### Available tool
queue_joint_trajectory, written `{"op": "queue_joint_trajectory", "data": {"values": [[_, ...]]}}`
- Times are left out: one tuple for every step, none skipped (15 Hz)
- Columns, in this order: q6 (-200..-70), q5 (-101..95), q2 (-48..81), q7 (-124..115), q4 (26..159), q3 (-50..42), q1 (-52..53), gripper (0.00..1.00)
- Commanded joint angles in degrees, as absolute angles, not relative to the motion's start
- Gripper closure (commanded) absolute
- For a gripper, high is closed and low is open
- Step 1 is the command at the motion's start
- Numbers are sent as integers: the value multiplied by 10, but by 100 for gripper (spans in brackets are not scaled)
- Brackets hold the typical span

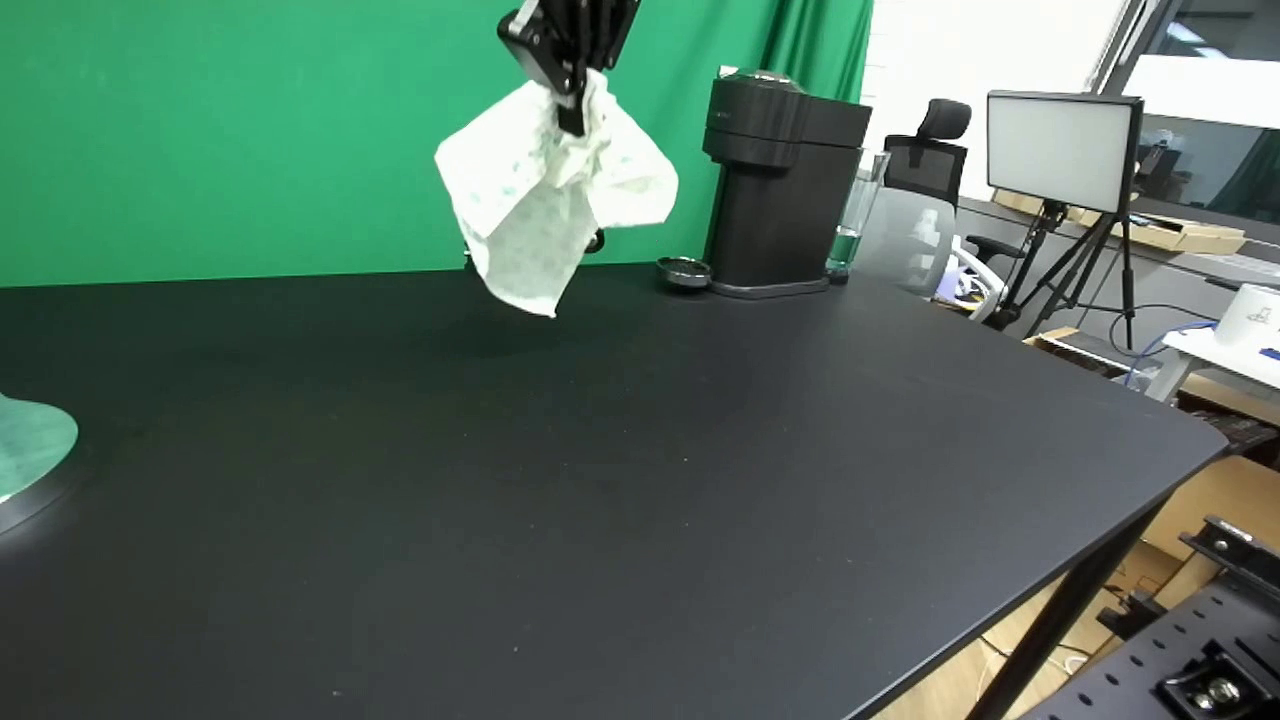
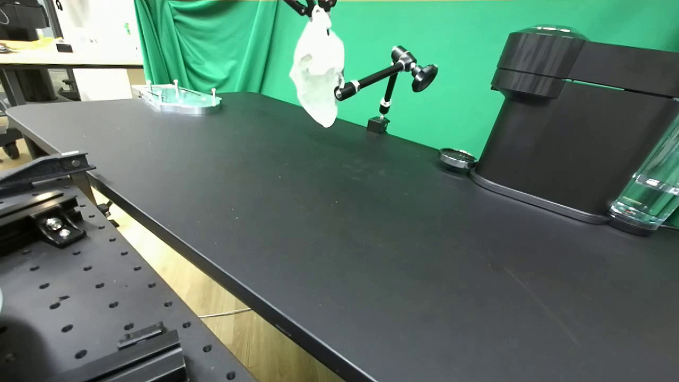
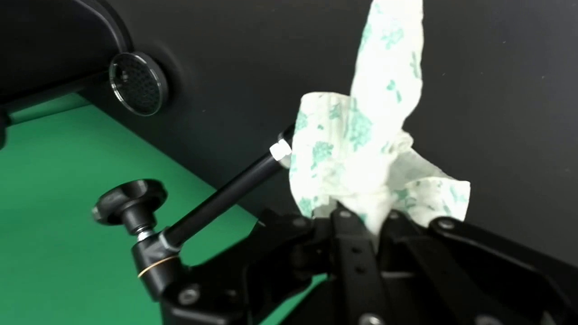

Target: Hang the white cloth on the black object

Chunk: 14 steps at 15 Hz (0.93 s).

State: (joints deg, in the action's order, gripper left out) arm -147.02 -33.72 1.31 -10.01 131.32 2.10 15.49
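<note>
The white cloth (image 1: 535,240) with a green print hangs bunched from my gripper (image 1: 572,115), above the table. It also shows in an exterior view (image 2: 318,58) and in the wrist view (image 3: 384,81). The gripper (image 3: 370,219) is shut on the cloth's bunched top. The black object is a jointed stand with a knob (image 2: 379,77) at the table's back edge. Its free rod end lies at the cloth's side; I cannot tell whether they touch. In the wrist view the cloth hides the tip of the stand's rod (image 3: 226,189). In an exterior view the cloth hides most of the stand.
A black coffee machine (image 2: 557,127) with a clear water tank (image 2: 650,185) stands along the back edge. A round metal-rimmed dish (image 2: 457,159) lies beside it. A clear plate with pegs (image 2: 180,101) lies at the table's far end. A green curtain (image 1: 250,140) hangs behind.
</note>
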Motion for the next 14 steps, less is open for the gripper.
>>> {"op": "queue_joint_trajectory", "data": {"values": [[-1422,-352,-6,-103,1270,39,116,99],[-1421,-355,-6,-109,1266,38,106,99],[-1423,-360,-2,-115,1264,35,95,99],[-1430,-371,6,-127,1265,33,85,99],[-1436,-380,13,-137,1266,31,76,99],[-1443,-387,23,-149,1269,29,68,99],[-1446,-392,32,-163,1269,27,62,99],[-1452,-397,44,-179,1271,25,58,99],[-1461,-400,55,-188,1273,22,55,99],[-1469,-402,65,-197,1275,19,53,99],[-1480,-400,75,-202,1276,16,53,99],[-1489,-401,86,-207,1275,13,54,99],[-1499,-402,93,-213,1276,9,55,99],[-1508,-401,101,-214,1276,6,58,99]]}}
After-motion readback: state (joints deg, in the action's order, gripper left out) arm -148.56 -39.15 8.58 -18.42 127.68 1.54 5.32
